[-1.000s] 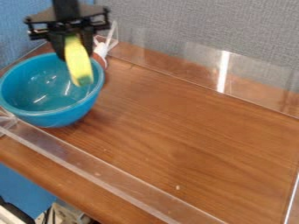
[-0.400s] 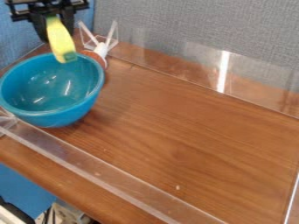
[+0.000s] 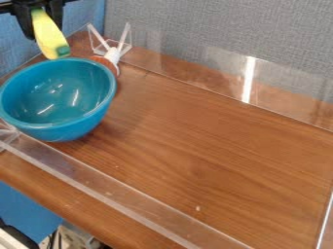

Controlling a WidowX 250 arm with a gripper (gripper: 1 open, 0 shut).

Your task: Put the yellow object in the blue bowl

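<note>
Tool (image 3: 42, 14) carried yellow object (image 3: 53, 39) up-left past blue bowl (image 3: 55, 98).

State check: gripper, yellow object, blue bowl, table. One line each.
gripper: shut on the yellow object, at the top left edge of view
yellow object: held in the air, hanging beyond the bowl's far rim
blue bowl: upright, empty
table: bare wood inside clear walls

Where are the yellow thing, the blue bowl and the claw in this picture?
yellow object (image 3: 51, 37), camera view, middle of its yellow body
blue bowl (image 3: 81, 115), camera view, outer front wall
claw (image 3: 38, 17), camera view, between the black fingertips gripping the yellow piece
</note>
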